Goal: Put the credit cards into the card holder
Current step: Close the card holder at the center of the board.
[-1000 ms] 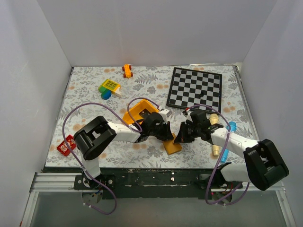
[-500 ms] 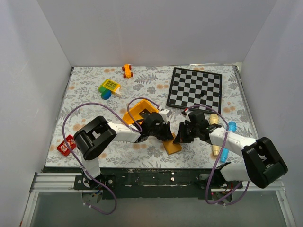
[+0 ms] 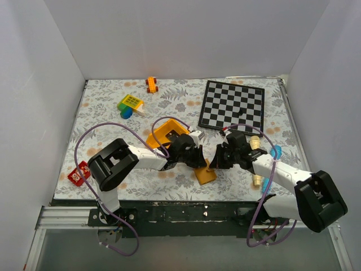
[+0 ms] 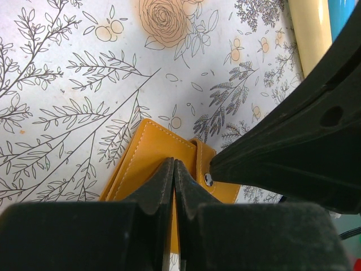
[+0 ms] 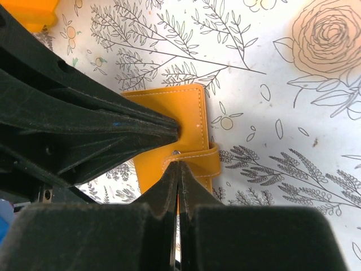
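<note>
**Top view with both wrist views.** The card holder (image 3: 206,174) is seen lying folded on the floral table cover (image 3: 101,121), near the front edge and between the two arms. Its strap (image 5: 198,158) is wrapped over one edge, and the snap stud (image 4: 208,179) is carried on that strap.

The left gripper (image 4: 174,165) is set on the holder from the left with its fingers pressed together, the tips laid on the leather just beside the strap. The right gripper (image 5: 178,167) is likewise clenched, its tips placed at the stud end of the strap. Whether any leather is pinched by either cannot be told. Each gripper is shown as a black wedge crossing the other's wrist view, and from above much of the holder is covered by the two.

A yellow bin (image 3: 161,134) is placed just behind the left gripper and is partly hidden by that arm. A cream cylinder (image 3: 255,141) and a blue cylinder (image 3: 275,151) are crossed by the right arm. Farther back a chequered board (image 3: 232,105), a yellow-green block (image 3: 130,102) and an orange toy car (image 3: 151,84) are found. A red die (image 3: 78,173) is seen at the left edge.
</note>
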Tool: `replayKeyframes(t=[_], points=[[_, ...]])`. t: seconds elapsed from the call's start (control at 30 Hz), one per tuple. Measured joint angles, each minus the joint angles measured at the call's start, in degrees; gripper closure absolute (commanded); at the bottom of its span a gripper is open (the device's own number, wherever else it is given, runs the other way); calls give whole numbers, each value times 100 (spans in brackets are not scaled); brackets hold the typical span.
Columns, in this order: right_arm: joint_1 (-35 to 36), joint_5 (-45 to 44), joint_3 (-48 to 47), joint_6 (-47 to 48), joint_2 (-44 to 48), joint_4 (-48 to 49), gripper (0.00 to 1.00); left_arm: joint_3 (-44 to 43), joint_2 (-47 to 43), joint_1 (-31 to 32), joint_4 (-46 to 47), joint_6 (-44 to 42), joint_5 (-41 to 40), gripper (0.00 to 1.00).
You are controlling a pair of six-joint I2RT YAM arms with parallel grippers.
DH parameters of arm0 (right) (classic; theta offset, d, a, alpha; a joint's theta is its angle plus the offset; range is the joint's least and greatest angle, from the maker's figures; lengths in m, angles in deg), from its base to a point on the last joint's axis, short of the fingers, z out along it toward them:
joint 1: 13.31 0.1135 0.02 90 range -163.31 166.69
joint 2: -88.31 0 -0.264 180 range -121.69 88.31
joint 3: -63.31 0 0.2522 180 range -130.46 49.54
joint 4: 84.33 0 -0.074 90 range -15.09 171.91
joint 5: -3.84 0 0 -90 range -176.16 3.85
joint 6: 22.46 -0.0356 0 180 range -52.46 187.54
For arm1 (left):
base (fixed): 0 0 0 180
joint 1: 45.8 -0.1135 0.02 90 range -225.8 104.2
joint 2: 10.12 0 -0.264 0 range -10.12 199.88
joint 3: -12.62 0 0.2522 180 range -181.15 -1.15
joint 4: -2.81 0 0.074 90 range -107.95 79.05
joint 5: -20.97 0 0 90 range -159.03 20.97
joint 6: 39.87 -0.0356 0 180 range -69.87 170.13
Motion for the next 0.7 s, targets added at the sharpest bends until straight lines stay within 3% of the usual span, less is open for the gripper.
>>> replayKeyframes(t=[0.27,0.7], points=[[0,-177,0,57,398,-323,99,0,0,0,0,0,0,100],[4,17,0,57,109,-308,99,2,0,0,0,0,0,100]])
